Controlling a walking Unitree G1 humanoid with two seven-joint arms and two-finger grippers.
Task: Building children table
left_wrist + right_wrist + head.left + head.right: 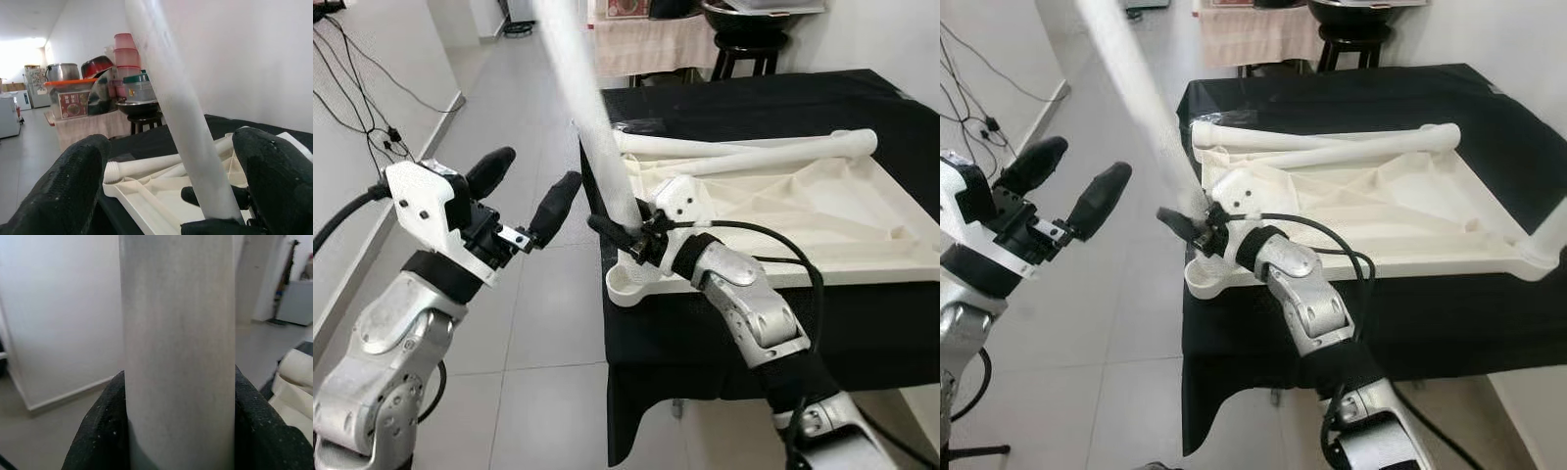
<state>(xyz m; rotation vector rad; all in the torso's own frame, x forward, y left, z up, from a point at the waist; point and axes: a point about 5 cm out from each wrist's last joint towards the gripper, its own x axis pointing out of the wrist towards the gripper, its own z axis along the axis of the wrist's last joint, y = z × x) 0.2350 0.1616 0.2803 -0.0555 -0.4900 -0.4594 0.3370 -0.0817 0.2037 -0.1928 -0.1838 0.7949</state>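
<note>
Two tools in play. Right tool pinches a white leg near its lower end, black fingers pressed on both sides of the tube. The leg stands tilted, its foot at the round corner socket of the upturned white tabletop; cannot tell if the foot is seated. Tabletop lies underside up on a counter draped in black cloth, its near corner at the counter's edge. Two more legs lie crossed on the tabletop's far side, touching each other. Left tool hovers over the grey tile floor, just beside the counter, fingers spread wide, gripping nothing, aimed toward the tilted leg. In the left wrist view the leg runs between its two fingertips without touching them. Behind the counter: black stool, cloth-covered stand with pots and stacked containers. Cables hang on the left wall.
</note>
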